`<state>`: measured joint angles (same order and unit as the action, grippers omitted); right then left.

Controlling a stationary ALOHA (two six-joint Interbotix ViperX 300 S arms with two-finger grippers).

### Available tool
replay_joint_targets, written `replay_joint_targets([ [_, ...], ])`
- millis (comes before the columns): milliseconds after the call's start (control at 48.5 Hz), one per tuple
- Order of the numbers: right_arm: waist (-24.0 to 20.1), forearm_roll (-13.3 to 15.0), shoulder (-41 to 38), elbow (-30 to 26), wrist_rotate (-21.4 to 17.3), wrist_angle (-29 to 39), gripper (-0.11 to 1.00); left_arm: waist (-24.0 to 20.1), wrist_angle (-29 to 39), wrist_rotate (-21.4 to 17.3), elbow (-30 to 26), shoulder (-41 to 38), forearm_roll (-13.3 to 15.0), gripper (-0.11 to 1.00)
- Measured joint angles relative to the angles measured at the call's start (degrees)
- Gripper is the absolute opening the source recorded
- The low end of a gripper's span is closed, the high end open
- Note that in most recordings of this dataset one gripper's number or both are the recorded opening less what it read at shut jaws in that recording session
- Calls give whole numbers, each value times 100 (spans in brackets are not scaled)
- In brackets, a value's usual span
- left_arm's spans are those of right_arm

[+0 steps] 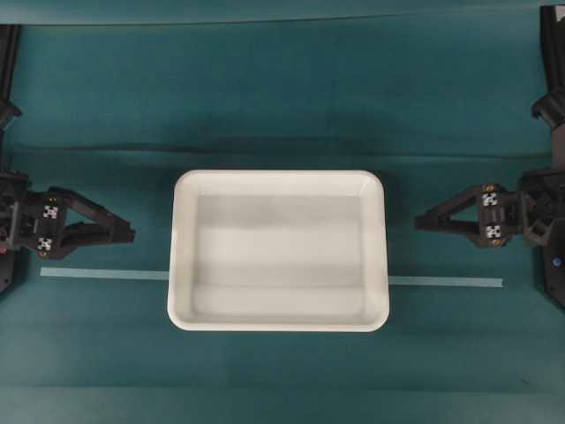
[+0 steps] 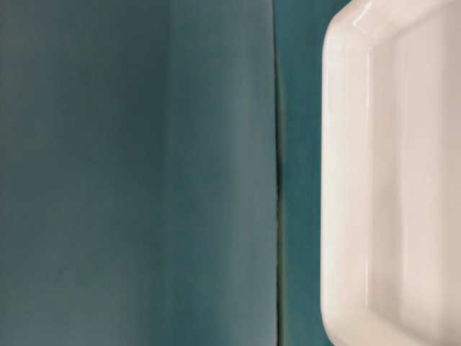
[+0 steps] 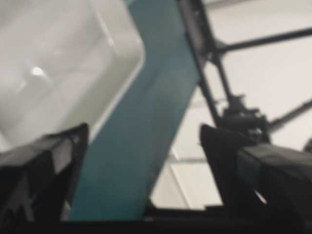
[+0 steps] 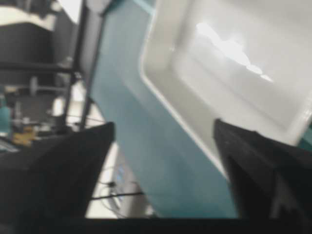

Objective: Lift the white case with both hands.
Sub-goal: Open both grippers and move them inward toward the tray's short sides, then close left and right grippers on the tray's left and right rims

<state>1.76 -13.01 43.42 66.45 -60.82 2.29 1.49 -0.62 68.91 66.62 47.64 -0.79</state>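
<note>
White case (image 1: 279,251) lies on teal cloth (image 1: 282,97) over pale tape (image 1: 446,283), between spread-open, empty hands.

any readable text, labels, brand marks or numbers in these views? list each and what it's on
None readable.
White case: plain, no print or label.
Left gripper and right gripper: each carries two small black-and-white square marker tags, pattern only, no letters or digits.
Pale tape strip on the green cloth: blank.
</note>
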Motion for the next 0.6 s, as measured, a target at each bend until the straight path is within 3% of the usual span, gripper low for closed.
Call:
replay_joint_targets([
  [83,0,-9,-114,149,-53,0,92,0,-26,70,158,-88,0,94],
  [268,9,-35,-422,439,-396,-185,92,-264,-492,88,589,-413,0,94],
  [413,-9,-35,-809,729,-580,-773,92,-606,-1055,97,888,-677,-9,94],
  [598,-123,-44,-1556,817,-809,-1556,92,-606,-1468,105,1055,-1151,-18,94],
])
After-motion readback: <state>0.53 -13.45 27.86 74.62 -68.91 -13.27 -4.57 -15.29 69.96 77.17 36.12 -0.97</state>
